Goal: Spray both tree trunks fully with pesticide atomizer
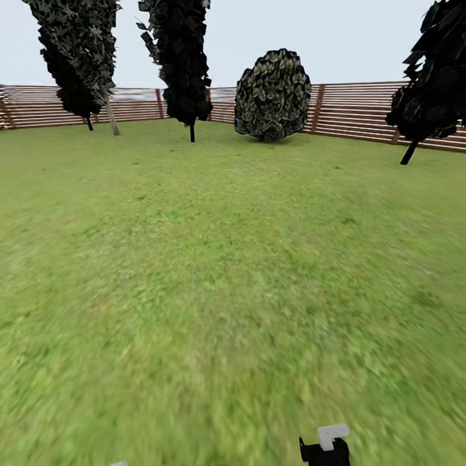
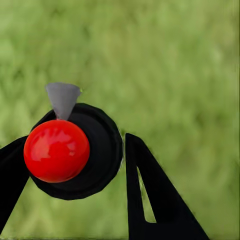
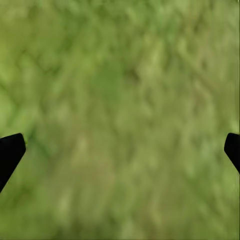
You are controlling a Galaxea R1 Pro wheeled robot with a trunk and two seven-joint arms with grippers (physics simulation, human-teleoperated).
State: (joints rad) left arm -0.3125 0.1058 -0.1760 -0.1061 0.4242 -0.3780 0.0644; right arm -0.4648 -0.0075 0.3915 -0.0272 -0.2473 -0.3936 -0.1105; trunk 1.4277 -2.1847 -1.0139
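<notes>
Left gripper (image 2: 75, 165) is seen in the left wrist view closed around the pesticide atomizer (image 2: 75, 150): two black fingers (image 2: 150, 200) flank a round black body, one on each side, with the body pressed between them. One glossy red ball (image 2: 56, 150) sits on the black body, and one small grey cone-shaped nozzle (image 2: 62, 99) stands at the ball's upper edge. No label or writing can be made out on the atomizer. Blurred green lawn (image 2: 180, 75) lies behind it.

Right gripper (image 3: 120, 150) is shown in the right wrist view spread wide, its two black fingertips (image 3: 10, 150) set at opposite edges of the picture with only grass (image 3: 120, 100) between them; nothing is held.

From the head view, a broad lawn (image 1: 194, 259) is seen running to a brown horizontal-slat wooden fence (image 1: 362, 110). Four tall dark trees are counted along the far side: one mottled dark green tree (image 1: 77, 52) with a pale leaning trunk (image 1: 113, 120) at the far left, one dark tree overlapping it, one near-black narrow tree (image 1: 181, 58) beside them, and one near-black tree (image 1: 433, 77) at the right edge. One rounded mottled bush (image 1: 272, 94) stands before the fence between them. At the lower edge, one black part with a small white piece (image 1: 331, 435) on top is seen; which part of the robot it is cannot be told.
</notes>
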